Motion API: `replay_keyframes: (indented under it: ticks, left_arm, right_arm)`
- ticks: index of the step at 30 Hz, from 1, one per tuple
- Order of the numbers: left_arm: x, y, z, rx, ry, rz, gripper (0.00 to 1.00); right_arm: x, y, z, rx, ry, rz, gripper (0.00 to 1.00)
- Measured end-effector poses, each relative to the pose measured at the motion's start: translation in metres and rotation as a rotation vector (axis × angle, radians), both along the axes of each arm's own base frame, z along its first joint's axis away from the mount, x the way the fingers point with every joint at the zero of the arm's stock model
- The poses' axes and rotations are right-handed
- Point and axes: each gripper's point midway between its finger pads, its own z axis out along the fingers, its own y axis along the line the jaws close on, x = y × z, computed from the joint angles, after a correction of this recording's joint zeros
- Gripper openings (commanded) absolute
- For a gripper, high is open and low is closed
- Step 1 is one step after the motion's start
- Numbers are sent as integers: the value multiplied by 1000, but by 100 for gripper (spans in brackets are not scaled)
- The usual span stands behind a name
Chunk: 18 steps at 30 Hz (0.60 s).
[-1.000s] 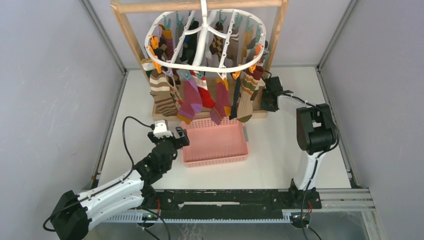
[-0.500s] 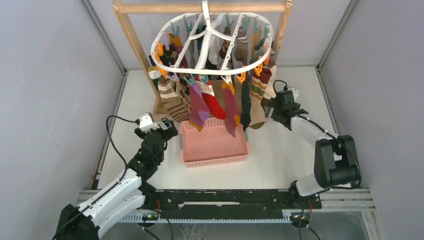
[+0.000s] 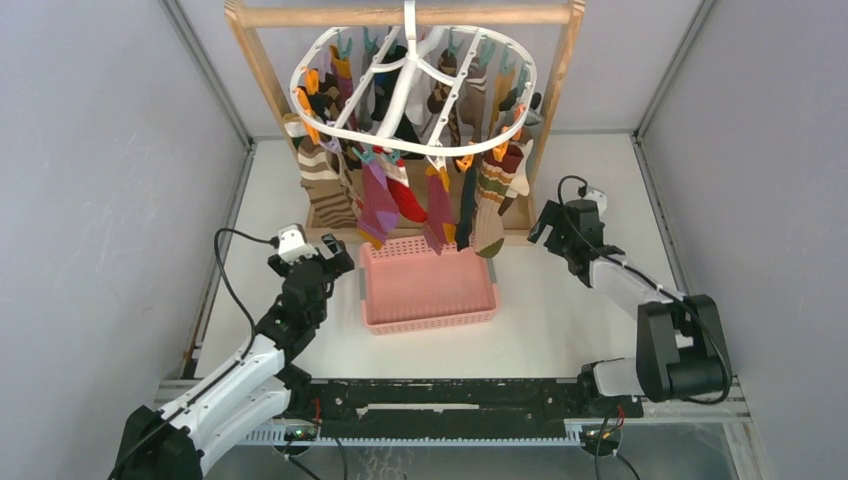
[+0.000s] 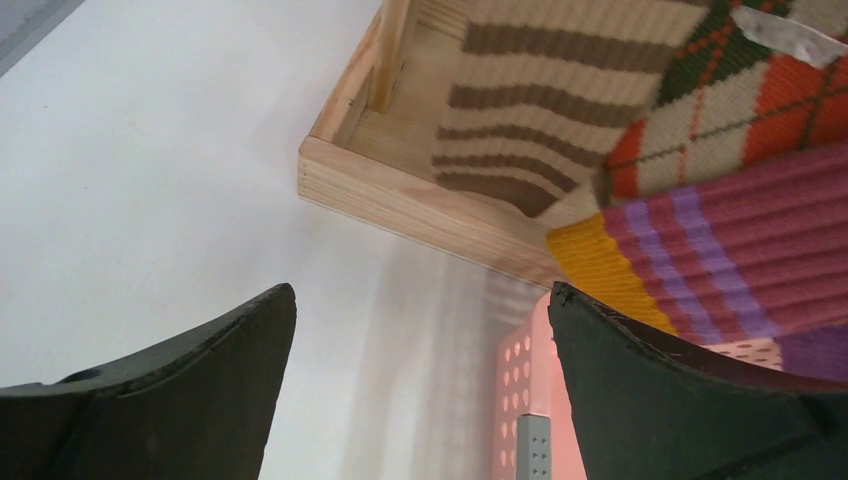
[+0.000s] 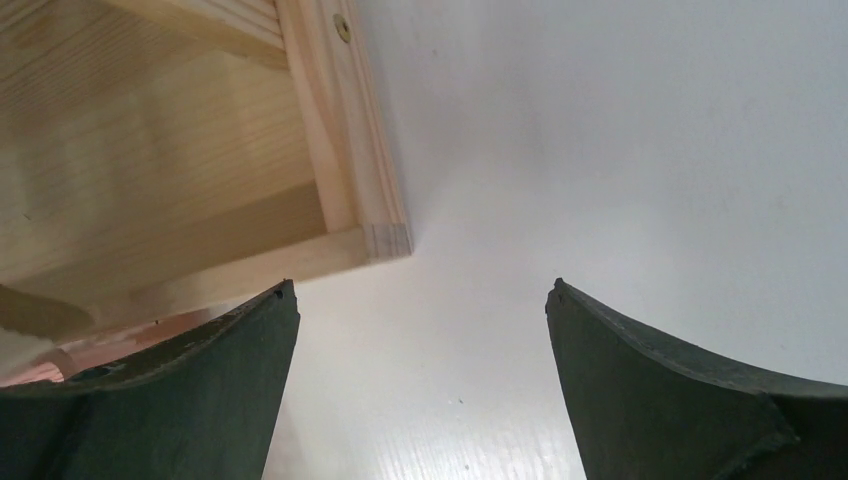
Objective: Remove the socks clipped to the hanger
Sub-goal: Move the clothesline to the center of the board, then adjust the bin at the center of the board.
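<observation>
White hanger (image 3: 404,75) holds the socks (image 3: 378,200); left hand (image 4: 420,295) and right hand (image 5: 420,288) gape empty.

Socks (image 3: 380,200) on hanger (image 3: 402,85), pink basket (image 3: 430,288) below

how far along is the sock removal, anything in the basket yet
Done: nothing that shows. The pink basket holds no sock. In hand: nothing; the left gripper and right gripper are both open and empty, low near the wooden stand's base. Left: the whole job, since the socks hang clipped all around the hanger.
</observation>
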Motion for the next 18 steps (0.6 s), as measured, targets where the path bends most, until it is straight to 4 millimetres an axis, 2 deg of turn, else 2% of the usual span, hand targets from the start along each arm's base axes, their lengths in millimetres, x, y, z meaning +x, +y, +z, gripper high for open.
replay_keyframes:
  ticks: [3,7,9,13,15,18]
  left_arm:
    - [0,-2,4,-12,-12,-15,100]
    - [2,-9,8,-30,-28,-44,100]
    - [3,-14,6,-36,-25,-67,98]
    - [6,-23,-1,-44,-4,-108,93]
    - [6,-28,-4,-48,5,-131,91]
    - [6,-34,-6,-58,5,-161,91]
  right_arm:
    - [-12,-3,5,15,-34,-13,100]
    - [-17,5,34,14,-128,7,99]
    - [-23,19,52,19,-186,51,97]
    - [-44,59,77,18,-262,175,84]
    - [-58,81,81,7,-271,249,80]
    - [-78,107,74,-30,-252,334,77]
